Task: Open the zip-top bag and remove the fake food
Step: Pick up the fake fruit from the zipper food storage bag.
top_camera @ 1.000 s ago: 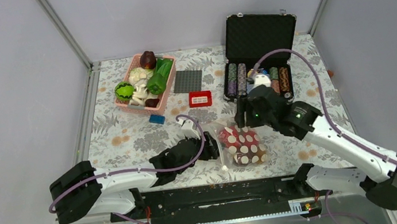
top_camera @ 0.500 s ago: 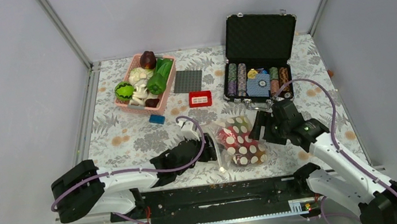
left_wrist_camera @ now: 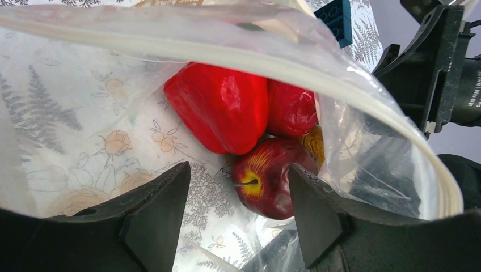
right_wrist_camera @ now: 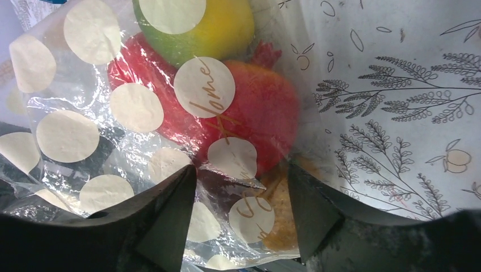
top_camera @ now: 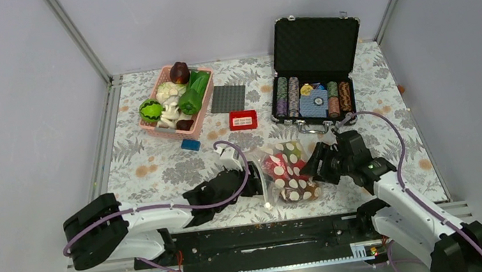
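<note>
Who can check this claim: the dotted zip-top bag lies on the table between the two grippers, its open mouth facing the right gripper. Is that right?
No: the zip-top bag lies on the table between the two grippers, but its open mouth faces the left gripper; the left wrist view looks through it at a red apple.

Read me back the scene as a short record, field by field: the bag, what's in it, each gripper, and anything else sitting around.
bag: zip-top bag, lying between the two grippers, mouth gaping toward the left one
contents: red pepper, red apple, yellow-green fruit, all inside the bag
left gripper: open, at the bag's mouth
right gripper: open, fingers either side of the bag's far end
elsewhere: pink basket holding more fake food; poker-chip case, lid up
</note>
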Robot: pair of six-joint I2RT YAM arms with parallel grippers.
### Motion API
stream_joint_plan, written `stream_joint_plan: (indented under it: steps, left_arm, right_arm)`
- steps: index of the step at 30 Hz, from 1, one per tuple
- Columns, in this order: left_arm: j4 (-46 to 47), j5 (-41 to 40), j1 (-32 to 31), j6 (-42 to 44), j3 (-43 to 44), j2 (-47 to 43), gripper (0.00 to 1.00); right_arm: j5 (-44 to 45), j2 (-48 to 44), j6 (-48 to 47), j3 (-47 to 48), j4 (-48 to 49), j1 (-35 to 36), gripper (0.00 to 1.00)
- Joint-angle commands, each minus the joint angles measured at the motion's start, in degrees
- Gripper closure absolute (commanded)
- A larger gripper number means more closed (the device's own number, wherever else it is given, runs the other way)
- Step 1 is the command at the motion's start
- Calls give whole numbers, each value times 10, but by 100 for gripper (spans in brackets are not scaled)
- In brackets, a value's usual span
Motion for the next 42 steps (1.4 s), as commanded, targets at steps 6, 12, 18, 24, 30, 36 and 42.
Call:
stream_joint_plan:
  steps: [6,12,18,24,30,36,42]
  left_arm:
    - [36,-4,-2,-11,7,6,35]
    - [56,-6,-2,-27,-3,12,31]
    - [164,5,9,-69,-55,18,13]
    - [213,5,12,-85,-80,22,1]
    - [221,-1,17,-99,-86,30,1]
    - [254,3,20,-106,-89,44,1]
    - [207,37,20,-105,-45,87,1]
  right_arm:
    - [-27,-11,6,-12,46,-7,62]
    - [-29,-27,4,-11,45,-7,93]
    - [-59,-22,-13,17,38,-7,100]
    - [-88,-18,-23,61,13,-7,100]
    - [-93,-32,-27,102,-23,13,100]
    - [-62,-19,-21,111,-31,62,100]
    - [-68,-21,-14,99,-13,71,100]
